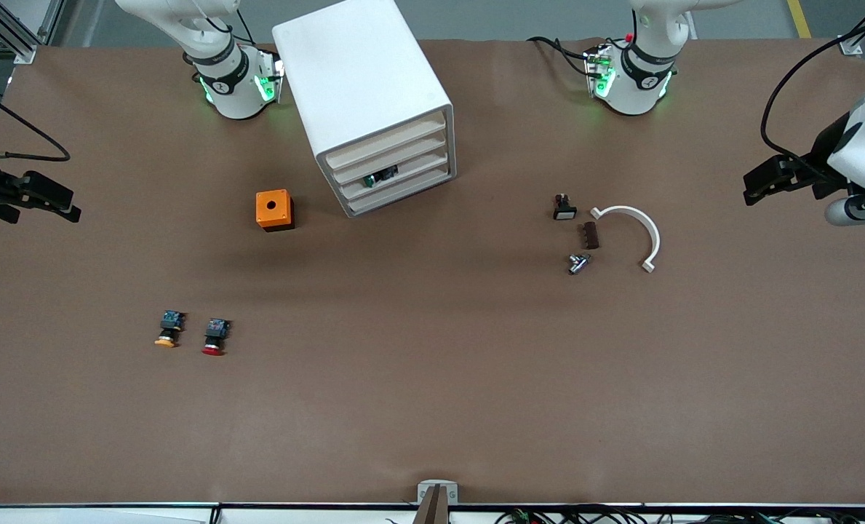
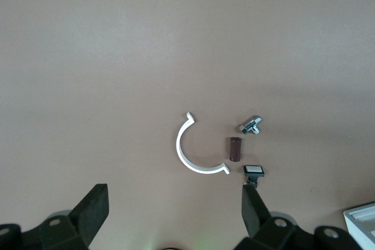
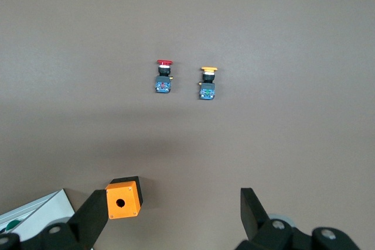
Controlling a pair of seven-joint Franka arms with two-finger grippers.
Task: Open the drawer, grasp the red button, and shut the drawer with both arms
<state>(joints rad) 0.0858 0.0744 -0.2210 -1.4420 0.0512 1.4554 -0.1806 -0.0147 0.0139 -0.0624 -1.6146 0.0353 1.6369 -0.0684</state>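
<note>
While all three fronts of the cabinet (image 1: 371, 94) sit flush, the drawer (image 1: 394, 152), second from the top, is still to be opened; a good pull draws straight out along its slanted axis, with the other arm steadying the housing. The right gripper (image 1: 28, 196) hangs over the right arm's end of the table, fingers spread and empty; the left gripper (image 1: 774, 178) waits over the other end, fingers likewise apart. The button (image 1: 215, 337), red-capped, lies nearer the camera beside its orange-capped twin (image 1: 169, 330), well apart from the cabinet.
</note>
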